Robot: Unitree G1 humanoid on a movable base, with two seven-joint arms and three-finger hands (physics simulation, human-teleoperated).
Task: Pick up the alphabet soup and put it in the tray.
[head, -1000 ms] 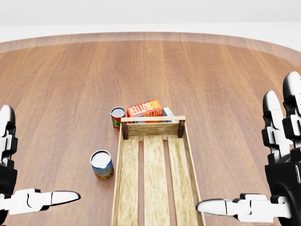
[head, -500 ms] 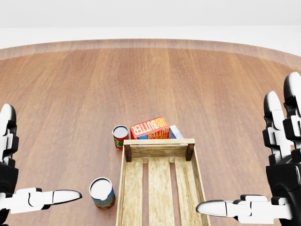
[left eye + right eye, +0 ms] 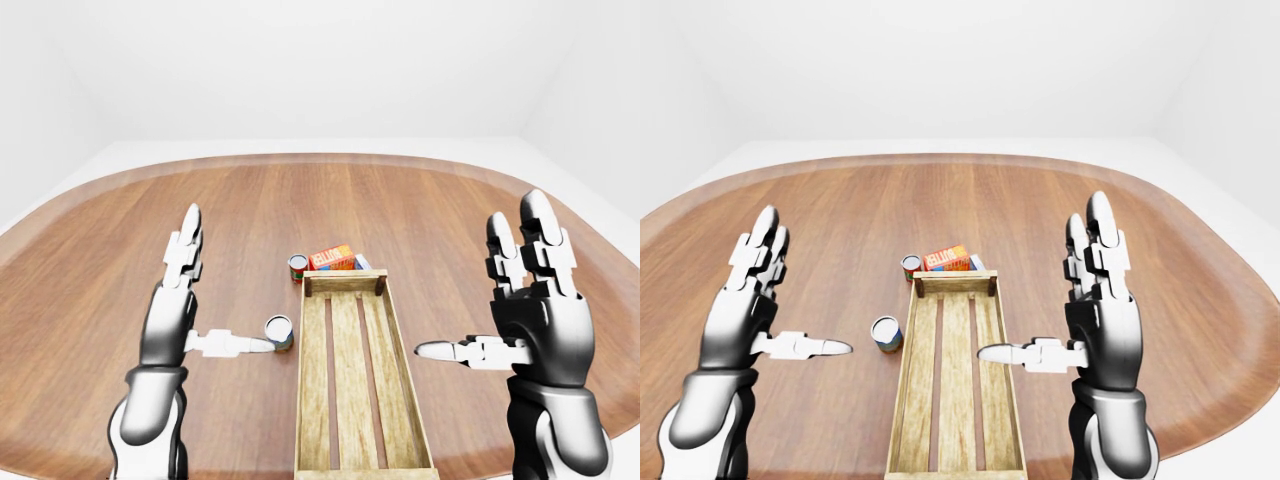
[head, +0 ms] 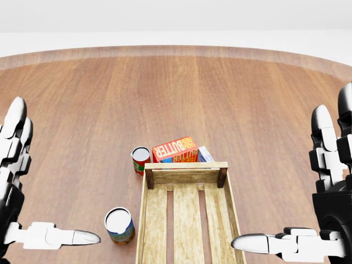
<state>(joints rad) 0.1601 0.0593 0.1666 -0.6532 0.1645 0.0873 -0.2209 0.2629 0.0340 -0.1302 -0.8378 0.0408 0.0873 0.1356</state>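
Clearly both hands are spread and hold nothing: the left hand waits beside the alphabet soup, thumb pointing toward it, while the right hand hovers beside the empty tray, leaving it free.

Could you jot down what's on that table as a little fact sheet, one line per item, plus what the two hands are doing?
Surface: round wooden table
Tray: long slatted wooden tray, nothing in it
Near can: blue-labelled can, upright, just left of the tray
Far can: red-labelled can, upright, by the tray's top-left corner
Box: orange butter box, just above the tray's top end
Left hand: left hand, fingers spread open, holding nothing
Right hand: right hand, fingers spread open, holding nothing
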